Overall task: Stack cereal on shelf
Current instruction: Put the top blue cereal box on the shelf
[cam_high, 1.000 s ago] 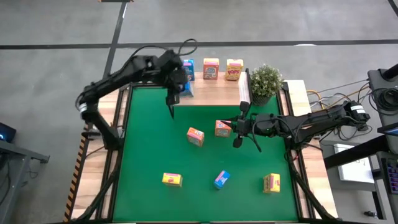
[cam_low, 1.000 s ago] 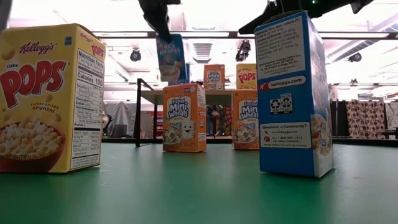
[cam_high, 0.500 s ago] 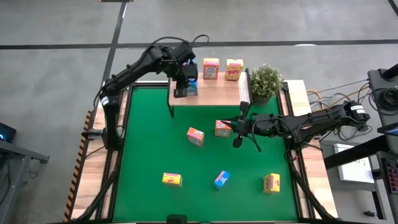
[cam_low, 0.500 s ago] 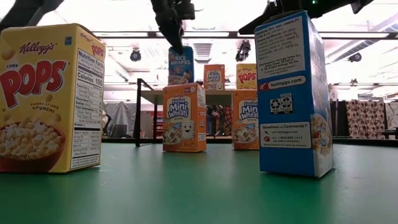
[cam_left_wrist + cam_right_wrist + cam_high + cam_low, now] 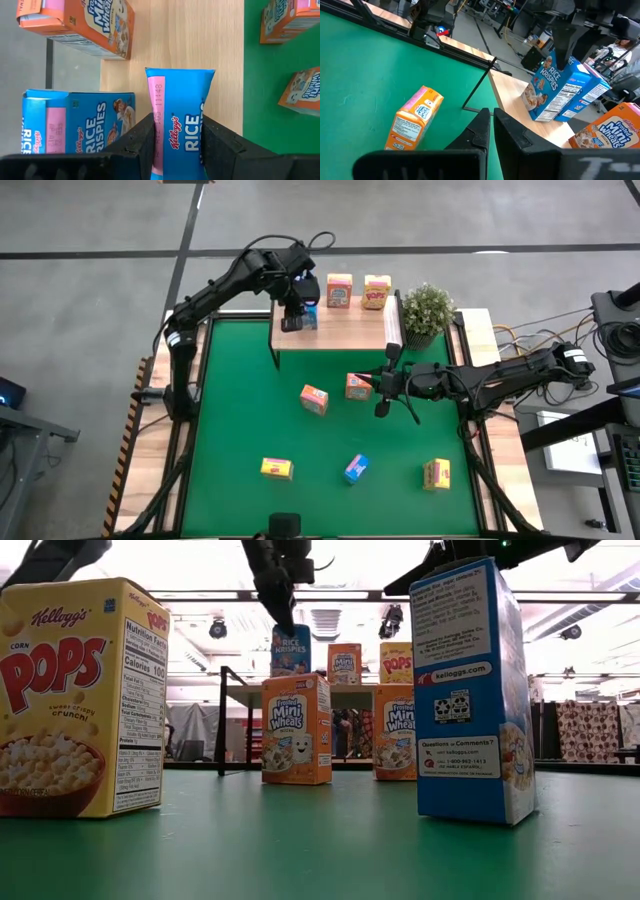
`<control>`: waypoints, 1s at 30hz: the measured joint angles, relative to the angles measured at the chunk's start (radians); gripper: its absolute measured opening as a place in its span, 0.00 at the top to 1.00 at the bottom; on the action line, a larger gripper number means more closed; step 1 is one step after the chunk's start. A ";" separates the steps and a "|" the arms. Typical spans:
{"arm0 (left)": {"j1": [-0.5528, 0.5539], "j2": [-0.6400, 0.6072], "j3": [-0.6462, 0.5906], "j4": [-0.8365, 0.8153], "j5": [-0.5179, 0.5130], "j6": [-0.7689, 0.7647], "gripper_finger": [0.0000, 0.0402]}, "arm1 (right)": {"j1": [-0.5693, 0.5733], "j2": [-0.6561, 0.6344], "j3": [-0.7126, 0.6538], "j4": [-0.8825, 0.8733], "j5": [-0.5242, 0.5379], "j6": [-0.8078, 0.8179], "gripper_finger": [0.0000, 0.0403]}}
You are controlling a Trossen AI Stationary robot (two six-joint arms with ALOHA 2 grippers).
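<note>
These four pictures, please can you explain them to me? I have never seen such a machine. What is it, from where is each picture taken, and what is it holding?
It is a robot with two dark arms at a table, each ending in a two-finger gripper. One picture looks straight down, one looks level across the green mat, and two come from cameras on the wrists.

The left gripper is over the wooden shelf and is shut on a blue Rice Krispies box. A second blue box, an orange box and a yellow box already stand on the shelf, next to a potted plant.

The right gripper is shut, holds nothing and waits over the mat beside another orange box. More boxes stand on the mat.
</note>
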 joint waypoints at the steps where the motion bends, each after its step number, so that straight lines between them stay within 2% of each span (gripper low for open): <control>1: 0.000 0.001 0.004 -0.002 -0.001 0.000 0.71 | 0.000 0.000 0.000 0.000 0.000 0.000 0.97; 5: 0.001 0.003 0.009 0.002 -0.007 -0.001 0.68 | 0.000 0.000 0.000 0.000 0.000 0.000 0.97; 12: 0.001 0.004 0.008 0.009 -0.008 -0.003 0.53 | 0.000 0.000 0.000 0.001 0.000 -0.003 0.97; 17: 0.001 0.004 0.008 0.010 -0.008 0.013 0.46 | 0.000 0.000 0.000 0.001 0.000 -0.002 0.97; 30: 0.003 0.001 0.010 0.021 -0.008 0.009 0.43 | 0.000 0.000 0.000 0.005 0.000 -0.003 0.97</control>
